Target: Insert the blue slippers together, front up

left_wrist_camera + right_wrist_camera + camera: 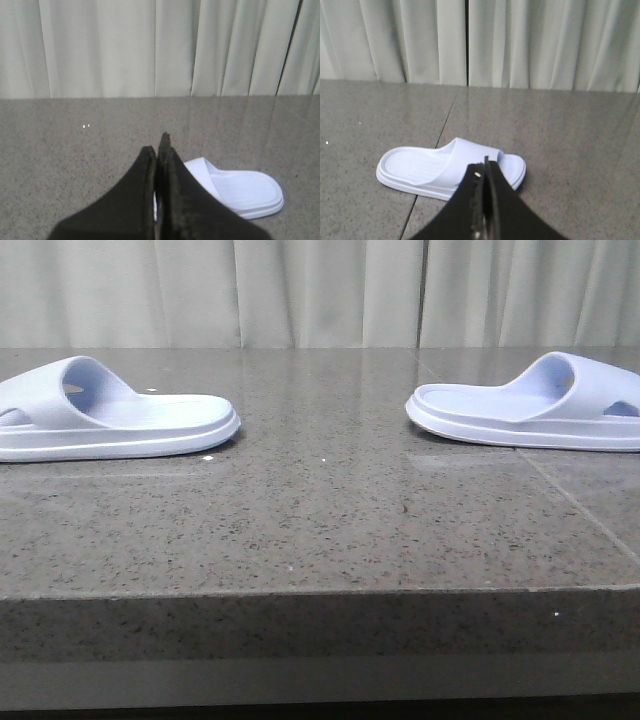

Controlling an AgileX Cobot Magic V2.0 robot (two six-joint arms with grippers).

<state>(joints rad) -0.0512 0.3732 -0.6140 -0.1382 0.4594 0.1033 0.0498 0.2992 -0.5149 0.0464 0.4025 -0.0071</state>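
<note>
Two pale blue slippers lie flat on the grey stone table, soles down. One slipper (110, 415) is at the left, the other slipper (530, 405) at the right, heels towards each other, a wide gap between them. My left gripper (160, 150) is shut and empty, above the table with the left slipper (245, 190) partly hidden behind its fingers. My right gripper (485, 170) is shut and empty, above the right slipper (430, 167), its fingers covering part of the strap side. Neither gripper shows in the front view.
The grey speckled stone table (320, 530) has its front edge near the camera. A seam in the stone (575, 505) runs diagonally at the right. Pale curtains (320, 290) hang behind the table.
</note>
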